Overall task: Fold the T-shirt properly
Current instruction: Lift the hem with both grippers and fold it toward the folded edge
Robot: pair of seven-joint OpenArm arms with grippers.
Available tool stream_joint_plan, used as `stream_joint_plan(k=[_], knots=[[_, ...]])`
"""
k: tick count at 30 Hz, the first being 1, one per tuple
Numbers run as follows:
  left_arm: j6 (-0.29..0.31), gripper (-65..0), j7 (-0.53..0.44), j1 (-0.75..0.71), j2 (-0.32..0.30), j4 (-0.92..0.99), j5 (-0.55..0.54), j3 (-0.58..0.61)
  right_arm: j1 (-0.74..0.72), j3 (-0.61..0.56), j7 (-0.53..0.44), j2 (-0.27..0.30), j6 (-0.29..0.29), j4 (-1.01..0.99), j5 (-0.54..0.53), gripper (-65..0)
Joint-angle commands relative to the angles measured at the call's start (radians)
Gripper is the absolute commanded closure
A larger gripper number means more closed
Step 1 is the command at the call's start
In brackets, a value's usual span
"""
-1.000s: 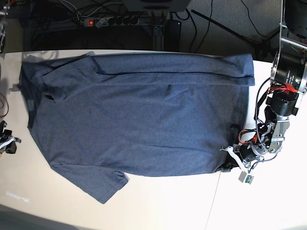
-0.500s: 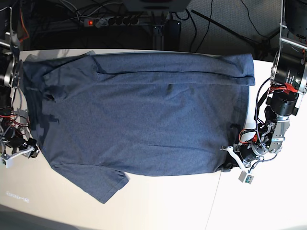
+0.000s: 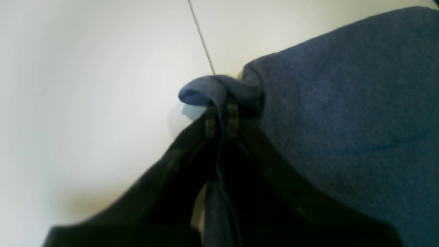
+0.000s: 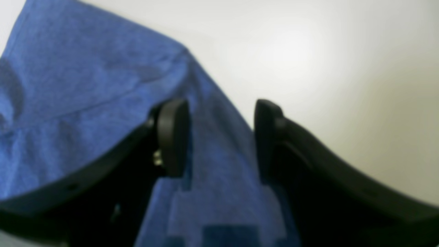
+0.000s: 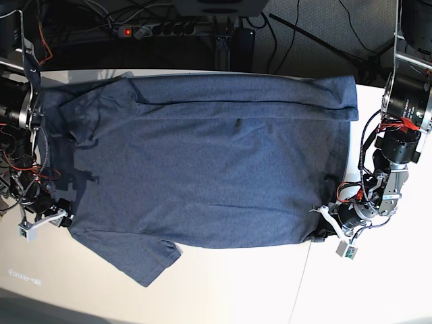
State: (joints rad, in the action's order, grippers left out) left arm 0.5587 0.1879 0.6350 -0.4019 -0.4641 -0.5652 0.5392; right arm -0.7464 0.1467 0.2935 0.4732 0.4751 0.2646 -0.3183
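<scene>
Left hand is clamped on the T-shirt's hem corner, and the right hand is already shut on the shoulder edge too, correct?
Not quite. The left hand is clamped on the T-shirt at its hem corner, but the right hand is open: in the right wrist view its fingers stand apart astride the cloth edge, not shut on it.

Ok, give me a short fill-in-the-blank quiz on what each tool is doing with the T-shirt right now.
1. The left tool is ____ on a corner of the T-shirt.
2. The right tool stands ____, its fingers astride the shirt's edge.
3. The T-shirt lies on a ____ table.

Missing words: shut; open; white
</scene>
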Motion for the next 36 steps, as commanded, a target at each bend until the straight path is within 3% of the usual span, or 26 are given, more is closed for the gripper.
stream_joint_plan(k=[1, 10, 18, 32, 36], knots=[[-0.009, 0.0, 0.063, 0.013, -0.016, 0.001, 0.031, 0.003, -0.026, 0.003, 0.013, 0.006, 0.022, 0.010, 0.008, -31.0], [-0.008, 0.0, 0.063, 0.013, -0.016, 0.001, 0.031, 0.003, -0.029, 0.003, -0.026, -0.002, 0.023, 0.010, 0.052, -31.0], [-0.008, 0.0, 0.063, 0.013, -0.013, 0.001, 0.031, 0.003, -0.028, -0.002, -0.024, -0.043, 0.043, 0.010, 0.121, -31.0], [-0.009, 0.0, 0.063, 0.013, -0.014, 0.001, 0.031, 0.003, -0.028, -0.220, -0.051, -0.053, 0.045, 0.015, 0.184, -31.0], [-0.009, 0.0, 0.063, 0.013, -0.014, 0.001, 0.031, 0.003, -0.029, -0.228, -0.063, -0.052, 0.045, 0.015, 0.184, -23.8]])
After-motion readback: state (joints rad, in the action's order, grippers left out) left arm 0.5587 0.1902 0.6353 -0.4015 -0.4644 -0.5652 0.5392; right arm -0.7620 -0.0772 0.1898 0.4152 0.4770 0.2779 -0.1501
